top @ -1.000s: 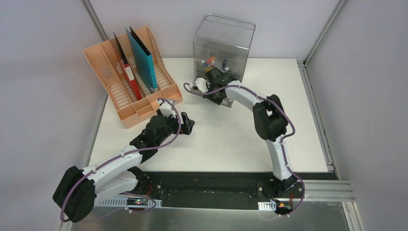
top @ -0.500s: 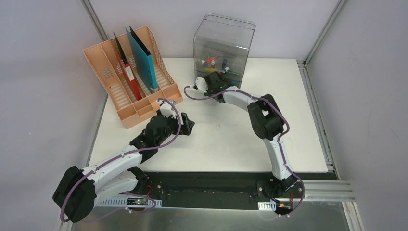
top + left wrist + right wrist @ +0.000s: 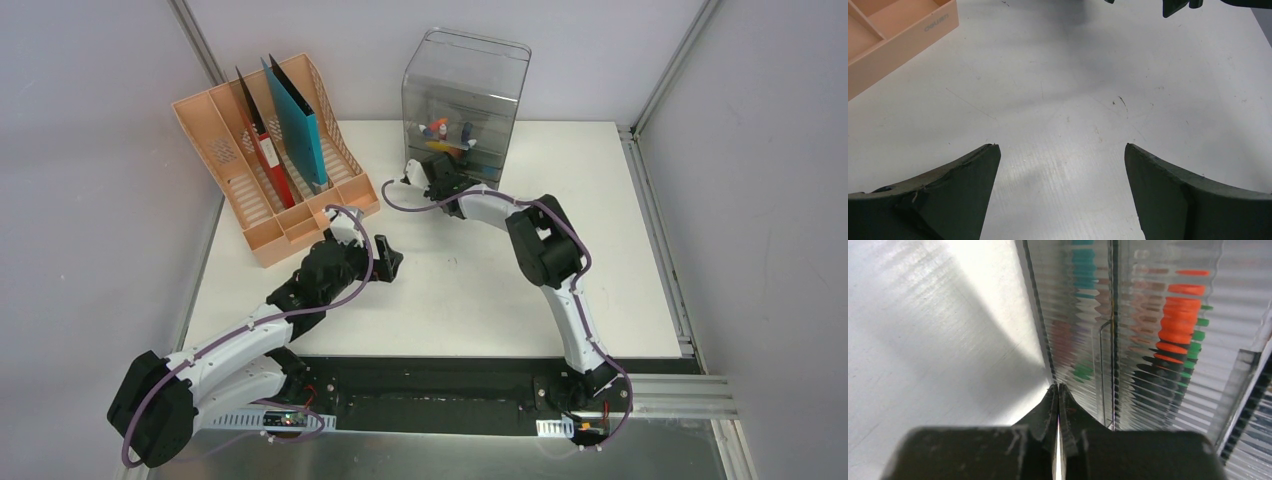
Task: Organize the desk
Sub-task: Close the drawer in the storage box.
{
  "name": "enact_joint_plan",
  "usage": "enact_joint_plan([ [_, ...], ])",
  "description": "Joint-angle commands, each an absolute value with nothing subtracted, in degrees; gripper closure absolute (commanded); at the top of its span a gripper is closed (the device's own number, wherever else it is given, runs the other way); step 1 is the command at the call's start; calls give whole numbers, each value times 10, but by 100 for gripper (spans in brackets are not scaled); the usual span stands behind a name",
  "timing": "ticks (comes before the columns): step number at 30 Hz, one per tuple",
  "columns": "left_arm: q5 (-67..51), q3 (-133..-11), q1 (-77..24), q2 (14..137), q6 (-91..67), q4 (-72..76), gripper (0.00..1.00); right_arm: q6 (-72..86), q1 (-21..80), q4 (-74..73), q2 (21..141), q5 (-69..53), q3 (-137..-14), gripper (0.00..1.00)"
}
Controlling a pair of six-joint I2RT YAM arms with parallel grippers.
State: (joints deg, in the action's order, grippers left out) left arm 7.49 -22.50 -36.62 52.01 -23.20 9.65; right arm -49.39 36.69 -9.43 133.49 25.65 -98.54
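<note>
The desk (image 3: 470, 290) is a large white tabletop with a black front rail. My left gripper (image 3: 392, 258) hovers low over its left-middle, jaws wide open with only bare white surface (image 3: 1063, 165) between the fingers. My right gripper (image 3: 447, 172) is stretched to the far side, shut with nothing held. Its tips (image 3: 1058, 387) press against the ribbed front of the clear grey drawer box (image 3: 465, 95) at the box's lower left corner. Coloured small items show blurred through the ribbed plastic (image 3: 1148, 330).
A peach slotted file rack (image 3: 265, 150) stands at the back left with a red folder (image 3: 265, 155) and a teal folder (image 3: 300, 125) upright in it. Its front corner (image 3: 903, 37) lies just left of my left gripper. Grey walls and an aluminium frame bound the desk.
My right arm has reached further toward the drawer box, its shut gripper moving up against the box's front. The left arm has barely moved.
</note>
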Motion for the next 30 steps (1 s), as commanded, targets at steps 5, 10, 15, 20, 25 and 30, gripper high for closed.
enact_joint_plan([
  [5,75,-256,-359,510,-234,94,1,-532,361,-7,1319,317,-972,100],
  [10,77,-273,-359,491,-221,63,1,-473,375,-112,1238,226,-938,100],
  [15,80,-308,-355,463,-192,15,1,-383,380,-305,1119,52,-937,100],
  [20,48,-359,-345,456,-164,-32,1,-363,370,-424,996,-64,-917,100],
  [25,-25,-453,-291,466,-149,-99,1,-320,304,-465,869,-150,-906,100],
  [30,-80,-562,-237,496,-152,-162,1,-272,171,-502,782,-267,-940,100],
])
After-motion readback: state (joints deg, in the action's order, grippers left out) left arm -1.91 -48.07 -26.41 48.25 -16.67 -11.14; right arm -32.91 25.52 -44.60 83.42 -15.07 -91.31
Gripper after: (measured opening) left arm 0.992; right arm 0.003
